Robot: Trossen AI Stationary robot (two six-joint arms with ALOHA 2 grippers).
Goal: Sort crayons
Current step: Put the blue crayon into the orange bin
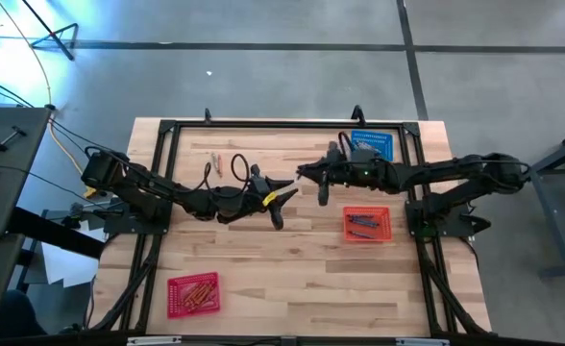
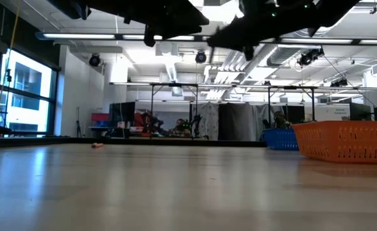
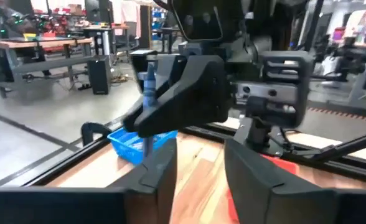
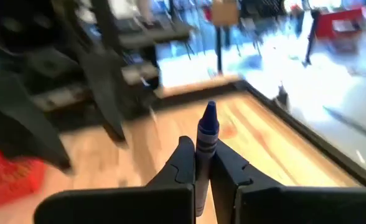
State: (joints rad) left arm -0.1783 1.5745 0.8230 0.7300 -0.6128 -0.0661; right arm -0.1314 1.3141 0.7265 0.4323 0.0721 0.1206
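My right gripper is above the table's middle, shut on a blue crayon; the crayon also shows in the left wrist view. My left gripper is open and empty, facing the right gripper from close by; its fingers stand apart. Two loose crayons lie on the table at the far left. A red basket holds orange crayons, and an orange-red basket holds grey-blue crayons. My right gripper pinches the blue crayon's wrapped shaft between its two fingers. The fingers come about level from the table's right side. The crayon stands roughly upright across them, its pointed tip above the fingers, lifted clear of the table.
A blue basket stands at the far right, behind the right arm. The orange-red basket and the blue basket show at the right of the low view. A black frame runs round the table's edges.
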